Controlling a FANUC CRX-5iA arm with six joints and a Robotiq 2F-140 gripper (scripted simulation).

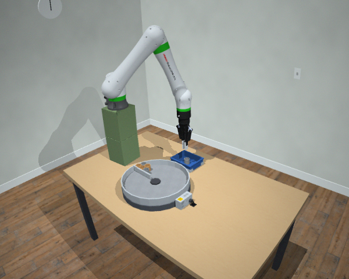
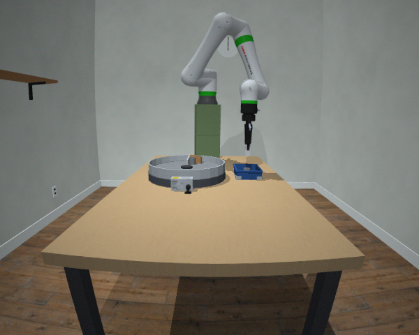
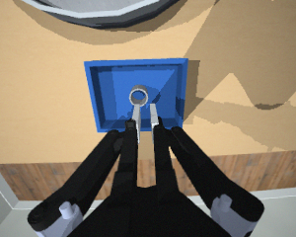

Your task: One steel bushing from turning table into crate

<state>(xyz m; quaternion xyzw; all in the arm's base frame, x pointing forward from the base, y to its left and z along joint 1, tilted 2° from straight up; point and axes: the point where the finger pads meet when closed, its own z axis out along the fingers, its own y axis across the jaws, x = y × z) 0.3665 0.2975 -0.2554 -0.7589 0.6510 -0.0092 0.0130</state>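
Observation:
A grey steel bushing [image 1: 186, 160] [image 3: 130, 95] stands upright inside the blue crate [image 1: 195, 164] [image 2: 247, 176] [image 3: 101, 99]. My gripper [image 1: 185, 146] [image 2: 248, 147] [image 3: 145, 112] hangs straight above the crate, well clear of the bushing. Its fingers stand close together with only a narrow gap, and nothing is between them. The round grey turning table [image 1: 156, 201] [image 2: 202, 173] [image 3: 113, 15] lies left of the crate. Some orange-brown bushings [image 1: 144, 166] [image 2: 197, 158] sit together at its back rim beside a short bar.
The arm's green pedestal [image 1: 120, 135] [image 2: 207, 130] stands behind the turning table. A small control box [image 1: 182, 200] [image 2: 181, 183] sticks out of the turning table's front rim. The crate sits near the table's far edge.

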